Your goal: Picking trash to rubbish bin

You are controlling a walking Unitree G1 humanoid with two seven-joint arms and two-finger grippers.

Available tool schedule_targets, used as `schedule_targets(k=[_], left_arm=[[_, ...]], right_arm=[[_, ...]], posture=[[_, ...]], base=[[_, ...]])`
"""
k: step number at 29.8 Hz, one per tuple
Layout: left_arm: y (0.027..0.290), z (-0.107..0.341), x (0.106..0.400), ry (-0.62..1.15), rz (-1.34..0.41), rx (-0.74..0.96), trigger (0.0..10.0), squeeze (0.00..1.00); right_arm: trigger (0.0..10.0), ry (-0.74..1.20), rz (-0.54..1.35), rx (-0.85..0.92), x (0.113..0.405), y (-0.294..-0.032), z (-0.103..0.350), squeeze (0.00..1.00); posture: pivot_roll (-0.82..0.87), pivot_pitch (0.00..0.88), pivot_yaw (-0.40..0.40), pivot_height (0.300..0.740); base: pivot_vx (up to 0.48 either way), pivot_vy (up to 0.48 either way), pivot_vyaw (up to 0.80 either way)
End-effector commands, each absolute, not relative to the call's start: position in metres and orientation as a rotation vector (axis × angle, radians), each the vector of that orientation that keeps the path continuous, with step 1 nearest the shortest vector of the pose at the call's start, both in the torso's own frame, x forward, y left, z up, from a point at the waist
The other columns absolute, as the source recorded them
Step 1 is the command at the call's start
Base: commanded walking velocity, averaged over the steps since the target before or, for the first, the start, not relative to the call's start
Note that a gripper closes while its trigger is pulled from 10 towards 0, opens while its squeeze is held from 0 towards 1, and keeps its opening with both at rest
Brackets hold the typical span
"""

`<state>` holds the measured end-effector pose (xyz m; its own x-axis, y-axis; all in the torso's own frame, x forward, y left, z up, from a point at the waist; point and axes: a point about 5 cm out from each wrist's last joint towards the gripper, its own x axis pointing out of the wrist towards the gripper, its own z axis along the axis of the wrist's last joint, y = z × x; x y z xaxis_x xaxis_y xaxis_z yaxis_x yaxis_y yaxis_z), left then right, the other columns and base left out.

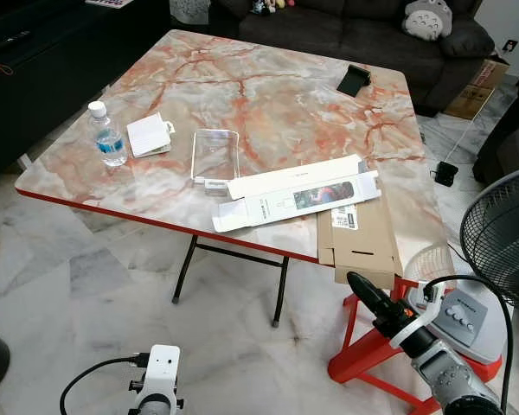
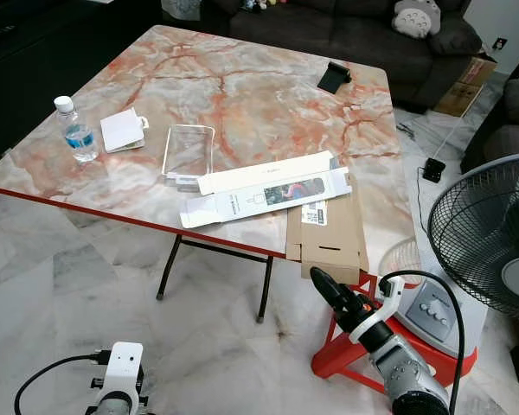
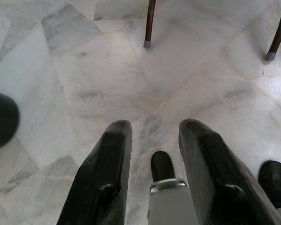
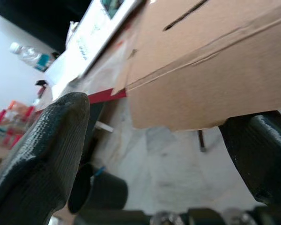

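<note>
On the marble table (image 1: 268,95) lie a long white box (image 1: 294,199), a clear plastic tray (image 1: 214,154), a small white carton (image 1: 149,136) and a water bottle (image 1: 108,136). A flat brown cardboard piece (image 1: 363,233) overhangs the table's near right edge. My right gripper (image 1: 356,282) is just below and in front of that overhanging edge. In the right wrist view it stands open, with the cardboard edge (image 4: 215,70) between the fingers and not touched. My left gripper (image 3: 152,126) hangs low over the floor, open and empty.
A red stool (image 1: 368,354) and a floor fan (image 1: 502,233) stand close to my right arm. A dark round container (image 4: 96,190) sits on the marble floor at the left, in front of the table. A black object (image 1: 353,79) lies at the table's far edge, with a sofa behind.
</note>
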<state>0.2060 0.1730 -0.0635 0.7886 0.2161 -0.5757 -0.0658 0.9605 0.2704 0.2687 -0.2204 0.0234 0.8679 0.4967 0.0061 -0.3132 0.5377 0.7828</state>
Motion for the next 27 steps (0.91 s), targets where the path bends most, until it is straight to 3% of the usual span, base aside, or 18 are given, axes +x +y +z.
schedule_targets(k=[1, 11, 13, 27], left_arm=[[0.169, -0.068, 0.201, 0.679, 0.150, 0.227, 10.0, 0.00], [0.168, -0.066, 0.203, 0.670, 0.151, 0.223, 10.0, 0.00], [0.168, -0.066, 0.203, 0.670, 0.151, 0.223, 10.0, 0.00], [0.167, -0.067, 0.202, 0.678, 0.149, 0.219, 10.0, 0.00]], right_arm=[[10.0, 0.251, 0.440, 0.840, 0.271, -0.220, 0.021, 0.00], [10.0, 0.271, 0.449, 0.856, 0.275, -0.205, 0.017, 0.00], [0.0, 0.259, 0.436, 0.878, 0.275, -0.206, 0.018, 0.00], [0.0, 0.222, 0.449, 0.907, 0.276, -0.215, 0.023, 0.00]], posture=[[0.04, 0.135, -0.146, 0.728], [0.05, 0.128, -0.149, 0.728], [0.05, 0.125, -0.149, 0.728], [0.04, 0.131, -0.155, 0.728]], base=[[0.000, 0.000, 0.00], [0.000, 0.000, 0.00], [0.000, 0.000, 0.00], [0.000, 0.000, 0.00]])
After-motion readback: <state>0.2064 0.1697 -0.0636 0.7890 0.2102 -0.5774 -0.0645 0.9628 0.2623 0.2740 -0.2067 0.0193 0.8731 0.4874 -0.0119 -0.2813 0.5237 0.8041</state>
